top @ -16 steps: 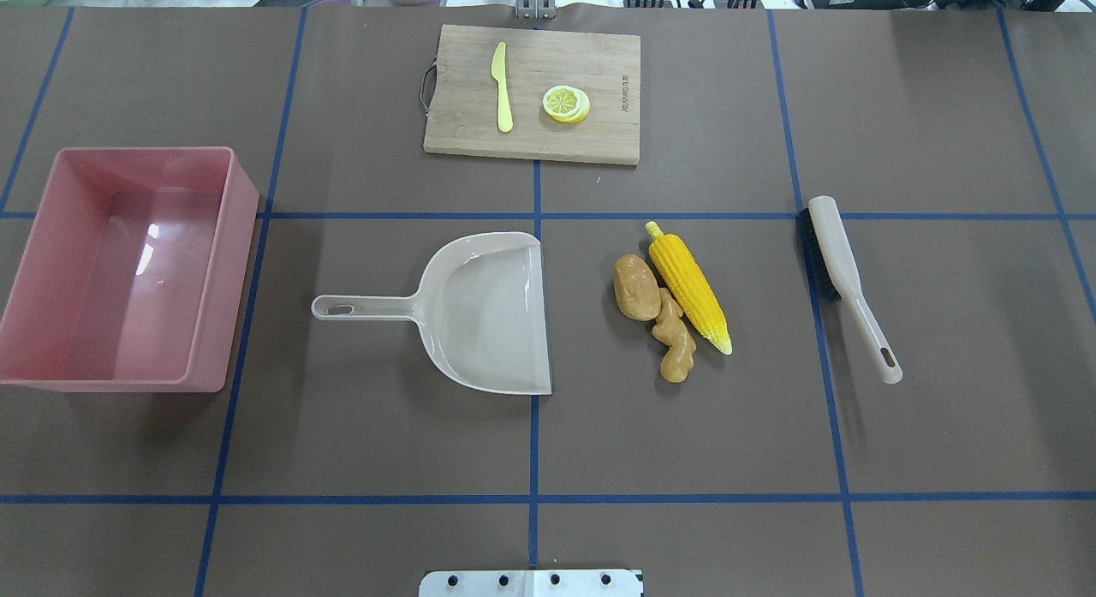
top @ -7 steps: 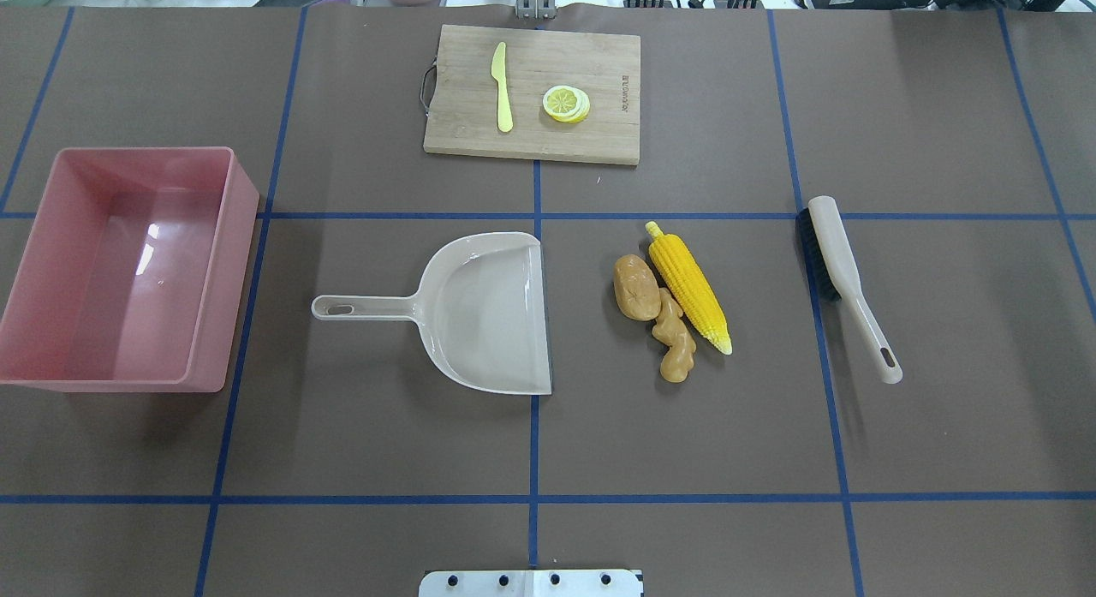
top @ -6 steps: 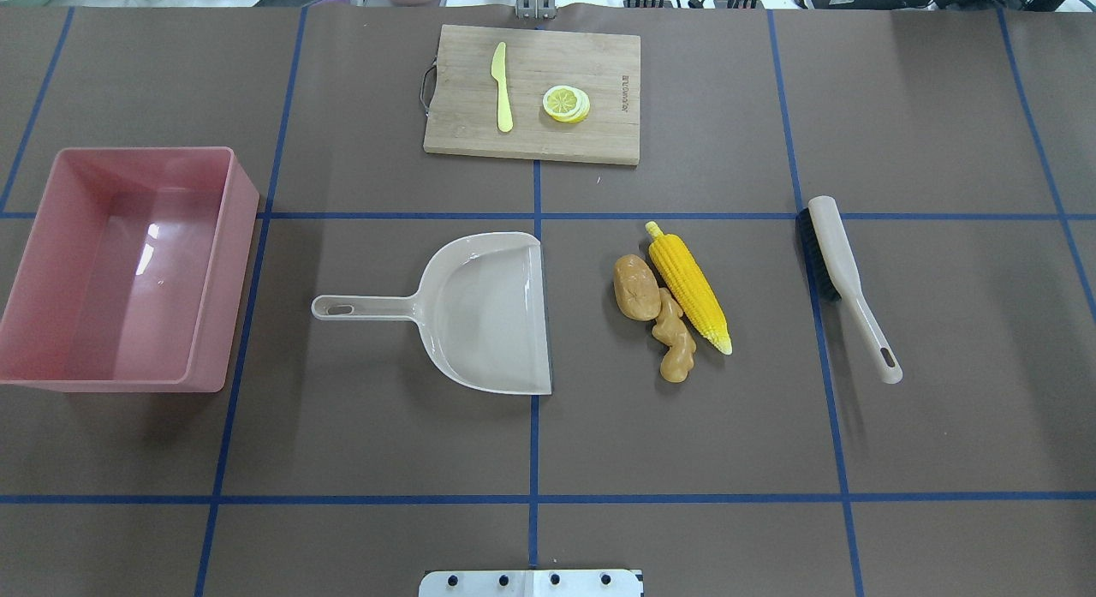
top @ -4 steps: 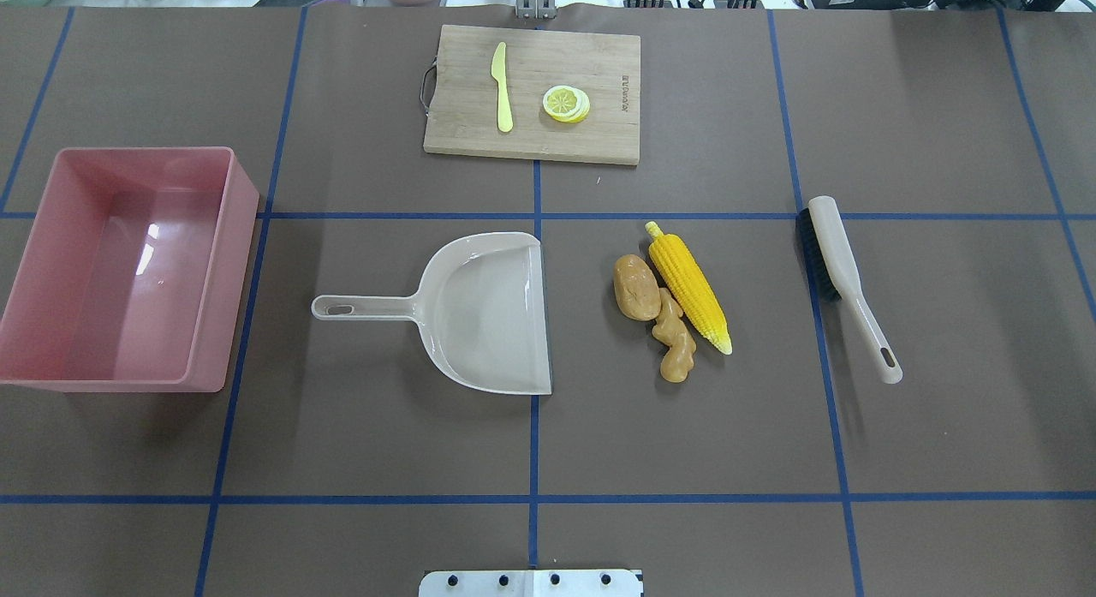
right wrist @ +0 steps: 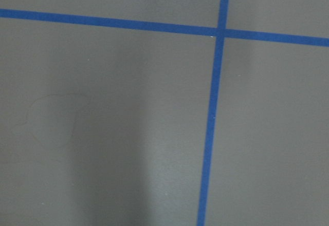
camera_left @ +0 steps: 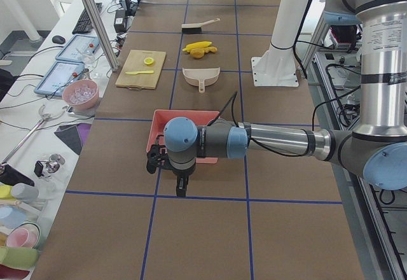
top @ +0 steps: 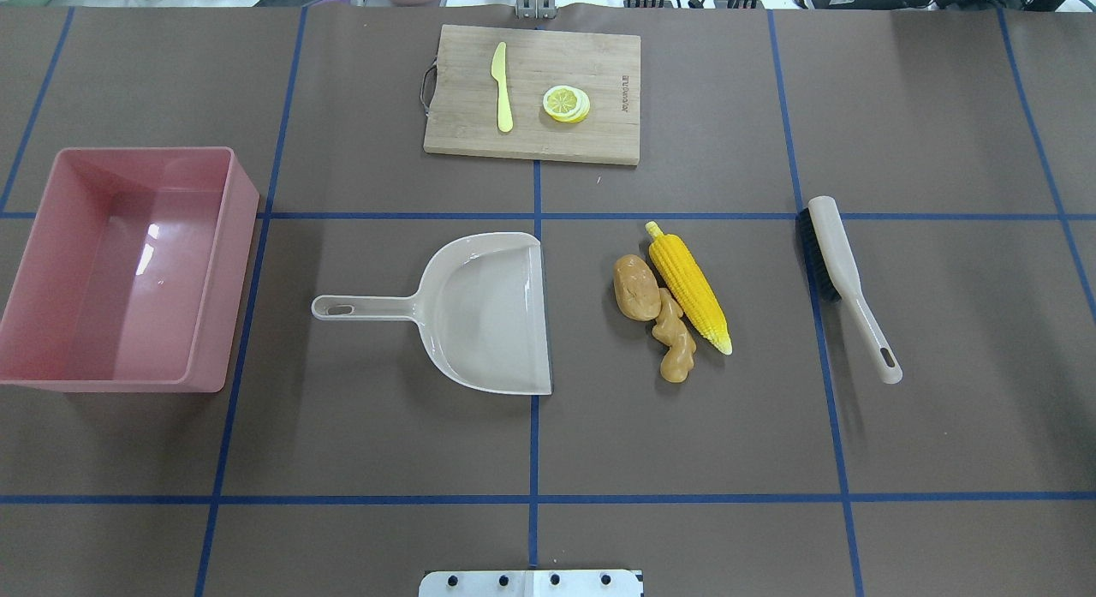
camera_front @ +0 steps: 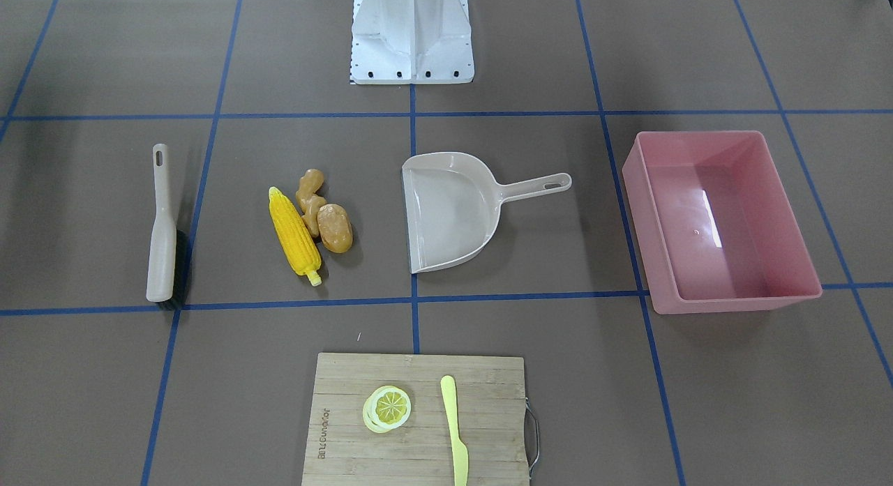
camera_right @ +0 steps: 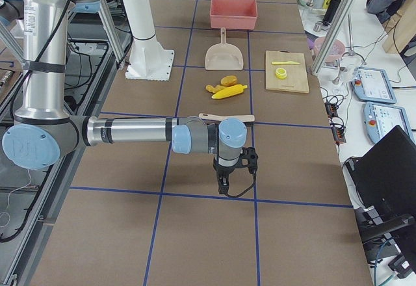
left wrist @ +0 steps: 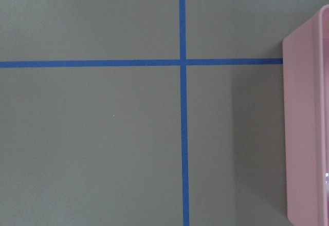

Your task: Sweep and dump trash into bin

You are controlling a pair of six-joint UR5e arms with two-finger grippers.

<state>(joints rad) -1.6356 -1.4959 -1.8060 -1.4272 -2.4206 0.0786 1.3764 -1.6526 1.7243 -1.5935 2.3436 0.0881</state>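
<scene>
The trash lies together right of table centre: a yellow corn cob (top: 688, 287), a brown-orange potato (top: 636, 287) and a tan ginger root (top: 675, 344). The pink bin (top: 233, 263) stands empty at the far left; its edge shows in the left wrist view (left wrist: 303, 133). My left gripper (camera_left: 168, 173) hovers over the table on the near side of the bin, seen only in the left side view. My right gripper (camera_right: 235, 181) hovers over bare table beyond the brush, seen in the right side view. Both grippers are open.
A beige dustpan (top: 488, 314) lies left of the trash, its mouth facing it. A beige brush (top: 843, 276) lies to the right of the trash. A wooden cutting board (top: 599, 66) at the far edge carries a yellow knife (top: 502, 87) and a lemon slice (top: 566, 103).
</scene>
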